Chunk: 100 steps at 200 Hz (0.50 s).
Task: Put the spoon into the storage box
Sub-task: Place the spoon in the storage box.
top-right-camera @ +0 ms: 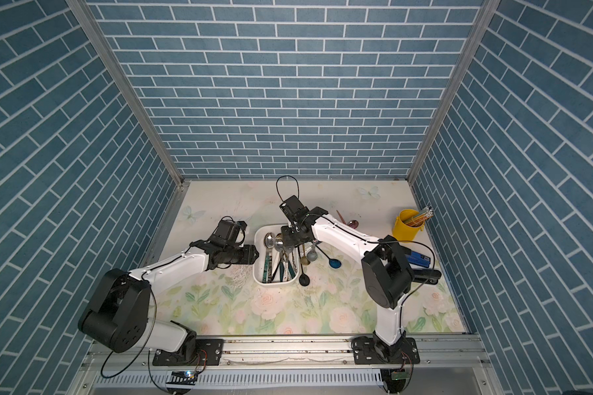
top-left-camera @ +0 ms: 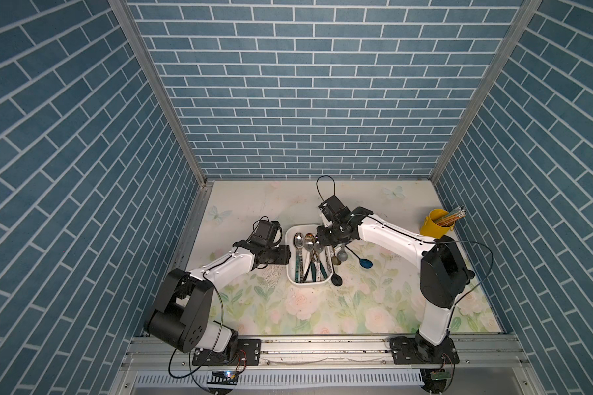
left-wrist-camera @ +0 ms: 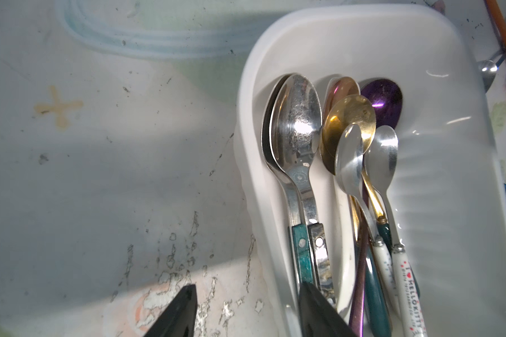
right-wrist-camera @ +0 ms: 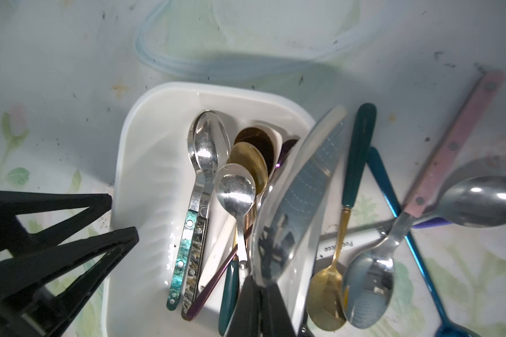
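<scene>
Currently my right gripper (right-wrist-camera: pixel 259 294) is clamped tight on the spoon (right-wrist-camera: pixel 301 189), a large steel one with a pale patterned handle. The grip is on the handle, near the neck, and the bowl points away from my wrist. It hangs tilted over the storage box (right-wrist-camera: pixel 135 163), crossing the wall on my right side; I cannot tell whether it touches that wall. It is not yet lying in the box.

My left gripper (left-wrist-camera: pixel 246 287) stands wide and holds nothing. One finger (left-wrist-camera: pixel 181 309) is outside over the table (top-left-camera: pixel 374 307) and the other is inside, so the jaws straddle the box wall on my left side.

Box contents: several spoons side by side, steel, gold and purple.

Just beside the box on my right, on the table: a gold spoon (right-wrist-camera: pixel 326 297) with a teal handle, a steel spoon (right-wrist-camera: pixel 367 286) and a blue spoon (top-left-camera: pixel 366 263).

The yellow cup (top-left-camera: pixel 433 224) of pencils stands well apart, toward the far right
</scene>
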Motion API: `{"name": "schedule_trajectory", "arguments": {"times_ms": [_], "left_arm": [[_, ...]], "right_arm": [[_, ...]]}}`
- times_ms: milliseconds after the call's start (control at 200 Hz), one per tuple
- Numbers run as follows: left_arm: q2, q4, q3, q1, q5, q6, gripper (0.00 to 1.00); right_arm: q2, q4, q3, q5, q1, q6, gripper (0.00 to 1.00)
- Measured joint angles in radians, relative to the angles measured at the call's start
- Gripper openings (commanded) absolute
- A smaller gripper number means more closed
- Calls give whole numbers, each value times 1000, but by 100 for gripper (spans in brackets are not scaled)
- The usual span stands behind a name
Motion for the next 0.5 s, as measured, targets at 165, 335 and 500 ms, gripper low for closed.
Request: {"name": "schedule_trajectory", "arguments": {"times_ms": [165, 335, 500], "left_arm": [[-9, 12, -18, -1, 11, -7, 61], [-15, 19, -30, -7, 18, -12, 60], [-15, 18, -32, -11, 26, -17, 61]], "right_arm": [[84, -23, 32, 5, 8, 9, 1], [124, -50, 64, 22, 17, 18, 2], [185, -117, 138, 68, 38, 18, 3]]}}
